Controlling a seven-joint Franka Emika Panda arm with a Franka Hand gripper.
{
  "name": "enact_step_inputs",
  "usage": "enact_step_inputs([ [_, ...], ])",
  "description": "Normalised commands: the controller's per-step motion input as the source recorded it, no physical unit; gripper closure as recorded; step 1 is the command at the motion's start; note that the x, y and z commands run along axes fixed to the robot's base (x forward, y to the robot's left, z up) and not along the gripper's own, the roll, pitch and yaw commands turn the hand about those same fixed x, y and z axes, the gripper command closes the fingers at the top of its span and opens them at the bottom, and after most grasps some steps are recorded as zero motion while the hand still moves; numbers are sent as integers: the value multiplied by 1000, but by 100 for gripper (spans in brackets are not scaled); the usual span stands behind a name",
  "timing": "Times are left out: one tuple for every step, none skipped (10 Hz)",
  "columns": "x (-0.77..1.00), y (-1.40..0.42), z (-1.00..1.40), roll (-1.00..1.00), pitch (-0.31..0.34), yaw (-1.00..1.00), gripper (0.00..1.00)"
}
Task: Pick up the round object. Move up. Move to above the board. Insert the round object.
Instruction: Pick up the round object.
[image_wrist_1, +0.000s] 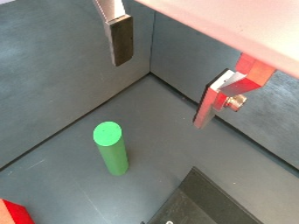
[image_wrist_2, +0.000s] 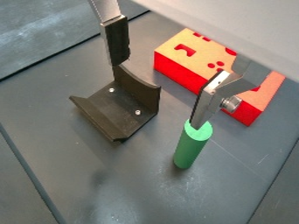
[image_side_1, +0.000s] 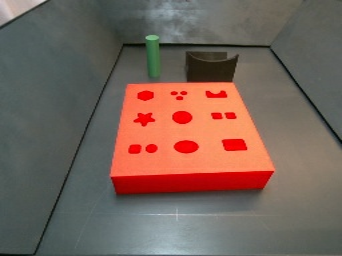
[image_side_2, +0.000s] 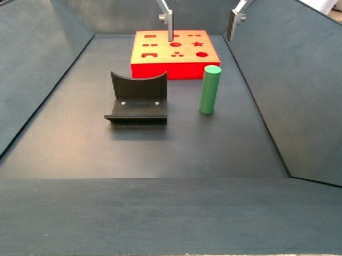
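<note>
- The tool (image_wrist_2: 158, 74) hangs above the table with its jaws spread wide and nothing between them; in both wrist views its two flat silver fingers (image_wrist_1: 121, 39) with dark pads are well apart.
- In a side view only the tips of the tool (image_side_2: 201, 14) show at the upper edge, over the round object, on the near side of the board.
- The round object (image_wrist_2: 191, 145), a slim green cylinder, stands upright on the dark table (image_wrist_2: 70, 184), free of the tool; in a wrist view its top lies just beneath one finger (image_wrist_2: 211, 101), but no contact can be seen.
- In a wrist view the round object (image_wrist_1: 111, 147) stands alone on the floor, below and between the two fingers.
- The fixture (image_wrist_2: 118, 107), a dark L-shaped bracket on a base plate, stands near the round object, apart from it.
- In a side view the round object (image_side_2: 210, 89) stands just beside the fixture (image_side_2: 138, 99), with the board (image_side_2: 175, 52) behind both.
- The board (image_side_1: 185, 135) is a flat red block with cut-out holes on top: circles, a star, squares, a notched shape. It lies flat on the table (image_side_1: 301, 210).
- From this side the round object (image_side_1: 154, 57) and the fixture (image_side_1: 210, 66) stand beyond the board's far edge.
</note>
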Motion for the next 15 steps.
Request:
enact_step_inputs([
  [-34, -369, -260, 144, -83, 0, 0],
  [-189, -511, -1000, 200, -53, 0, 0],
  [-103, -431, -1000, 164, -27, 0, 0],
  [-77, -354, -1000, 143, -24, 0, 0],
  [-80, -331, -1000, 160, -33, 0, 0],
  [-111, -266, -1000, 186, -36, 0, 0],
  [-186, -151, -957, 231, -41, 0, 0],
  [-343, 3, -966, 206, -73, 11, 0],
  [-400, 183, -797, 281, -60, 0, 0],
  [-486, 214, -760, 281, -60, 0, 0],
  [-560, 223, -780, 260, -69, 0, 0],
  [-386, 91, -851, 236, -60, 0, 0],
  [0, 0, 0, 0, 0, 0, 100],
  [0, -143, 0, 100, 0, 46, 100],
  [0, 0, 0, 0, 0, 0, 100],
])
